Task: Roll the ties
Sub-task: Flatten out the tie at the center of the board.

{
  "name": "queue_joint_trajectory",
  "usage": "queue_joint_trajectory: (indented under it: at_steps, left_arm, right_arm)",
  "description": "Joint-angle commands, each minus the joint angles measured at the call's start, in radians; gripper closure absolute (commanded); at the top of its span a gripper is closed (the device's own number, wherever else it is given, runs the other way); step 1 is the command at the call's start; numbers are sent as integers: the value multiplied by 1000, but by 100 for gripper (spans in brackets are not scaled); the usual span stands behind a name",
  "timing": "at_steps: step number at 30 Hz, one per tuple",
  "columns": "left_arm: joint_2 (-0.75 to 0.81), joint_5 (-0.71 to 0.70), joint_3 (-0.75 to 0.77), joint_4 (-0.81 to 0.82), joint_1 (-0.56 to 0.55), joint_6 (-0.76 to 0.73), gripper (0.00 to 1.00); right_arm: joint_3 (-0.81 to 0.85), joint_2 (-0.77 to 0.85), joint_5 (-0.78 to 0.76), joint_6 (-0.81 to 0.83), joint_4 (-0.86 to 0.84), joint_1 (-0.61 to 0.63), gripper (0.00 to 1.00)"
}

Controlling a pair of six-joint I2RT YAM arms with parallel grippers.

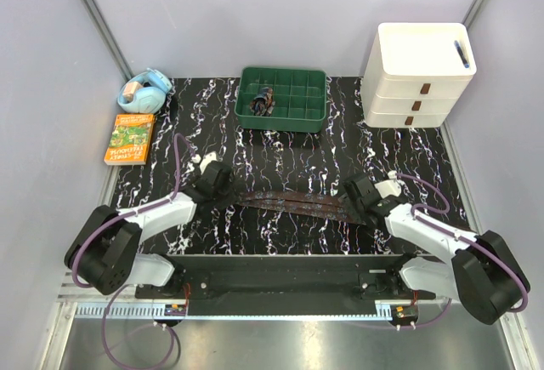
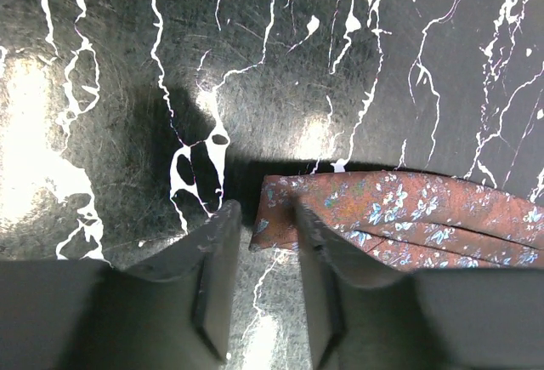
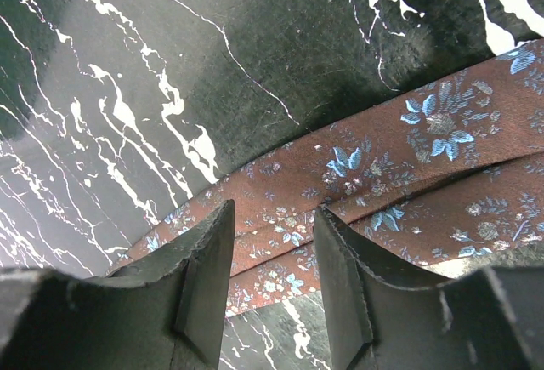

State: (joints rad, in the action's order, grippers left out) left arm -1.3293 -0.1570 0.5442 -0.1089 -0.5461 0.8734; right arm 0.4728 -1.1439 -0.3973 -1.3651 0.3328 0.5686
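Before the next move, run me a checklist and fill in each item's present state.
1. Tie lies flat, stretched between both hands: ok.
2. Left hand at the tie's end, jaws apart: ok.
3. Tie end centred between the left hand's jaws: not ok, it sits off to one side.
4. Right hand over the tie, jaws apart: ok.
5. Right hand touching the cloth: cannot tell.

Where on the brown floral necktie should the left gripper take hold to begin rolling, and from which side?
Its folded left end, from above. The necktie lies flat on the marble table, so a top-down pinch across that blunt end looks best; the left gripper sits there, jaws open.
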Motion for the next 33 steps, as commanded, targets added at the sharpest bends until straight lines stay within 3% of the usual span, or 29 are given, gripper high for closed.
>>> queue_joint_trajectory:
  at_steps: [1,8,15,22,29,33]
  left_arm:
    - [4,-12,19,58,2,2,78]
    - [25,-41,8,57,2,4,100]
    - [79,-44,-10,55,3,-8,100]
    - [117,-45,-33,40,2,-20,100]
    - [153,-45,-52,31,3,-25,100]
    - [171,-49,-62,26,2,-27,100]
  right_arm:
    - [6,-22,11,8,-38,-3,50]
    - [10,-89,84,3,-113,-3,48]
    - [33,-207,178,-32,-205,-4,48]
    - [33,-166,80,-23,-193,-3,50]
    - [21,-157,-37,8,-164,-3,59]
    - [32,-207,-18,21,-164,-3,72]
